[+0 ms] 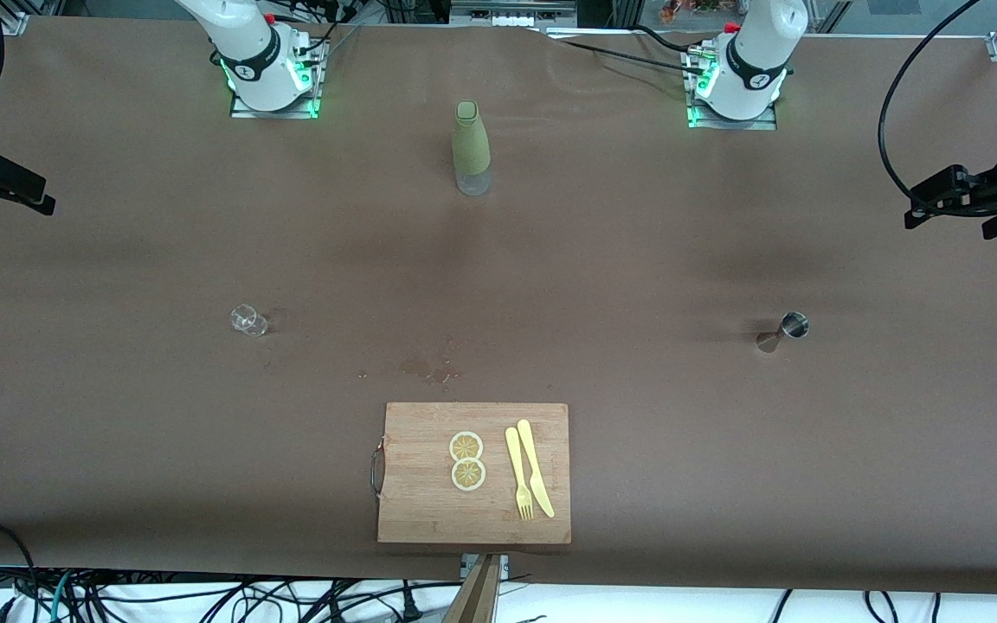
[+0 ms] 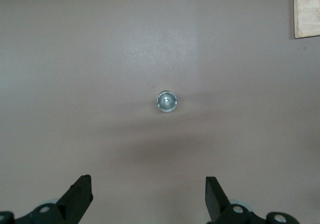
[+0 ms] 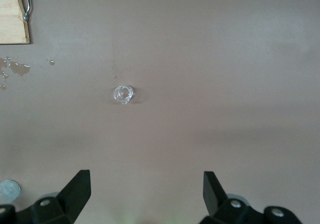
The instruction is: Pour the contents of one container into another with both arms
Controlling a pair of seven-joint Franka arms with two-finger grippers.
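Both wide open and empty, the right gripper (image 3: 142,196) hangs above the glass cup (image 1: 248,320) at the right arm's end, the left gripper (image 2: 149,199) above the steel jigger (image 1: 794,326) at the left arm's end; each should descend centred, straddling its vessel before closing.

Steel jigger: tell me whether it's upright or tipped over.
Upright. The jigger stands on its base on the table, and the left wrist view looks straight down into its round rim.

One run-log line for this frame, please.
stage: pre-grasp | left gripper: open, above jigger | right gripper: open, above glass cup | nothing held
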